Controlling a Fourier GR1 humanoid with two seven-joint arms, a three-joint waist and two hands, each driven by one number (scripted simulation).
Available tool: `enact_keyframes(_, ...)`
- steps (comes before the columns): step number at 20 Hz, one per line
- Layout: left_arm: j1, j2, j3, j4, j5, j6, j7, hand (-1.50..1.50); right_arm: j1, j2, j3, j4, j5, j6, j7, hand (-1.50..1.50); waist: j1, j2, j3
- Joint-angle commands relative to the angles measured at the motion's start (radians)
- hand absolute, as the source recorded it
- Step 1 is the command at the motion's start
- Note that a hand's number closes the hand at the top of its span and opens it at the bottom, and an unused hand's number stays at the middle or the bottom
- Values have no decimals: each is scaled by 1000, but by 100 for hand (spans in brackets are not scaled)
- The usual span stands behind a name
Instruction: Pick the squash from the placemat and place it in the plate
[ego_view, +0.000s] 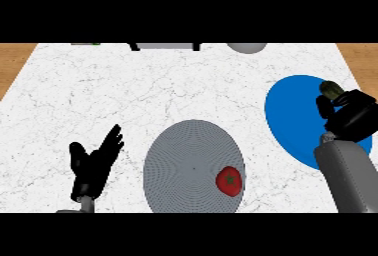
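Right robot hand (347, 117) curls round the squash (331, 90) over the placemat (295, 115) — left robot hand (92, 165) rests open.

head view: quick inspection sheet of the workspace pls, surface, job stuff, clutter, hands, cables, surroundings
surface: white marbled counter, mostly bare.
job's things: squash in the right hand's grasp over the blue placemat, only its top showing; grey plate at centre front, no squash on it yet.
clutter: red tomato on the plate's lower right part.
hands: right hand curled round the squash; left hand open, resting at lower left.
cables: nothing seen.
surroundings: wood floor past the counter's sides; grey rounded object and dark-edged item at the far edge, cut off.
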Motion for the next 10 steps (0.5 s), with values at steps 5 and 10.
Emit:
enact_keyframes(5,5,-3,3,17,0,-11,-15,0,-21,-114,-22,177,-353,232,-82,-150,14,6,2)
enact_keyframes(10,-42,18,18,-30,20,-25,53,0,-51,-94,-85,266,-619,218,-411,-150,27,9,5)
